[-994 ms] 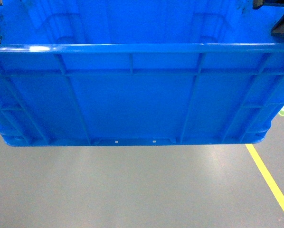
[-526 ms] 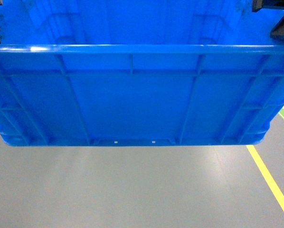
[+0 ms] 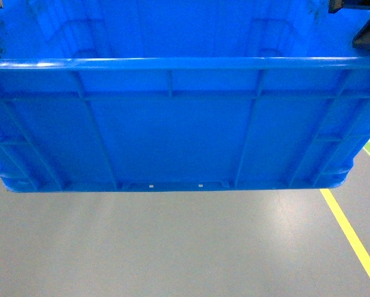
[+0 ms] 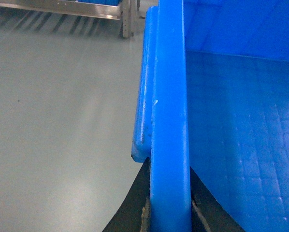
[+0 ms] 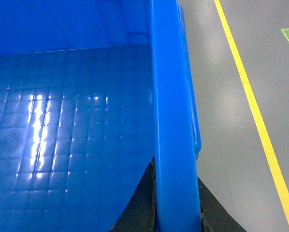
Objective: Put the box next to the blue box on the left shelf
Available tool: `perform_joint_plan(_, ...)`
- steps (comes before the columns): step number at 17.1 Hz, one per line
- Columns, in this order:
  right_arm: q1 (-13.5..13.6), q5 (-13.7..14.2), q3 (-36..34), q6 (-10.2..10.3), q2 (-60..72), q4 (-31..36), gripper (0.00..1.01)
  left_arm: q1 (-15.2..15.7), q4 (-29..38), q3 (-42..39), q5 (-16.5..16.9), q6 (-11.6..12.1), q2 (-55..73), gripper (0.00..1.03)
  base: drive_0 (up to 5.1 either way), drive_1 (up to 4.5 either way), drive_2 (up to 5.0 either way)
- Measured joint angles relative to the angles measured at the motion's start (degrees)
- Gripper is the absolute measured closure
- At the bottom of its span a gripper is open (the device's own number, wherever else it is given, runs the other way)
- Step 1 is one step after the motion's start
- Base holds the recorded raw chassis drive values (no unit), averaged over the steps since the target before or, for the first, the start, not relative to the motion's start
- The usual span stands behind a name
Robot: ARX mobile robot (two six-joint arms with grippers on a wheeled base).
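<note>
Bright-blue ribbed box (image 3: 172, 130), thick rim, grid-patterned floor inside

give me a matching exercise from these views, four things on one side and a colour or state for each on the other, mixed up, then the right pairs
Things:
1. box
2. floor line
3. left gripper
4. floor

Colour or state:
A. plain grey
B. yellow
C. bright blue, held up off the ground
D. black fingers shut on the box's rim

Pairs: 1-C, 2-B, 3-D, 4-A

The right gripper clamps the opposite rim the same way.
</note>
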Motion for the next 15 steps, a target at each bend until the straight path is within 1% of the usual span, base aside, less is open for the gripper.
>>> perform_joint_plan(15, 0.0, -0.1, 0.0, 0.0, 0.0, 0.2, 0.92, 0.0, 0.3, 0.0, 0.0, 0.0, 0.0, 0.95, 0.2, 4.42, -3.9)
